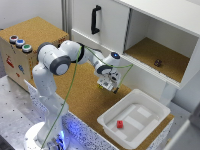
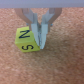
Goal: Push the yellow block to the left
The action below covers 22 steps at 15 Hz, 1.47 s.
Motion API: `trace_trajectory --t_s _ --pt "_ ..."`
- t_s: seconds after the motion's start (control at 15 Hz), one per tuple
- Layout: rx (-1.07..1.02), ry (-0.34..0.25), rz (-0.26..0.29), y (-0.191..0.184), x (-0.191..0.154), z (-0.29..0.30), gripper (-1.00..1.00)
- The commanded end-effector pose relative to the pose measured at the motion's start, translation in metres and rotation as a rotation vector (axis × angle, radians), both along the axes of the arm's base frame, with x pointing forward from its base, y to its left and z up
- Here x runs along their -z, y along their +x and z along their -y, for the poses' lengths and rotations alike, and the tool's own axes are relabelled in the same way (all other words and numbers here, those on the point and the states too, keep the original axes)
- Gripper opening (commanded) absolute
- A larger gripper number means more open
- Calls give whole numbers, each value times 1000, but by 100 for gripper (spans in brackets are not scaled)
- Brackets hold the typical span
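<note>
Yellow block [image 2: 26, 40]: a small bright yellow-green cube with black markings on its faces, resting on the brown cork-textured tabletop [image 2: 60, 67]. In the wrist view it sits directly against the side of the gripper's metal fingers [image 2: 42, 36], which appear to touch one of its faces. In the exterior view the cube shows only as a speck of yellow [image 1: 106, 86] at the fingertips. Gripper [image 2: 42, 44]: the two fingers stand drawn together with at most a thin gap and nothing held between them; the cube lies outside them, beside one finger. In the exterior view the gripper [image 1: 108, 86] hangs low over the cork surface, at the end of the white Franka arm [image 1: 60, 57] with a green cable trailing along it. White rectangular plastic bin [image 1: 150, 107]: set on the tabletop near the gripper, toward the exterior view's right, containing a small red block [image 1: 120, 124]. White cabinet [image 1: 165, 30]: behind the gripper, with a black handle [image 1: 95, 19] on its closed door and an open cork-lined compartment holding a small dark block [image 1: 157, 63]. Cork-covered box [image 1: 20, 52]: at the exterior view's left, bearing coloured round buttons [image 1: 20, 43] on its front.
</note>
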<state>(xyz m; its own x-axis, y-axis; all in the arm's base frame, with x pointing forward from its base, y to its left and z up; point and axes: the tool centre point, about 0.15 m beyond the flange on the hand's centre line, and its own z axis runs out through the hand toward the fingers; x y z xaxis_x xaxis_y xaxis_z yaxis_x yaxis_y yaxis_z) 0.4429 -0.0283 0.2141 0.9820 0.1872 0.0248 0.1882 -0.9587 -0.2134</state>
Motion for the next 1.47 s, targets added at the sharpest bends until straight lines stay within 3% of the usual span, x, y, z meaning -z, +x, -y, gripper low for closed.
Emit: trace_trajectory --t_s 0.0,0.47,0.73,1.0,1.27,1.4 --pt "41 -25 -27 -2 -11 -50 -100" --pt "22 -37 -128 -7 -6 -108 -100" --pt "-11 -5 -152 -4 -7 -151 -100" --pt "-10 0 -140 2 -14 -178 -100" --pt "-5 -64 -80 -9 -71 -184 -100" --pt "-32 -82 -93 -19 -81 -193 -100"
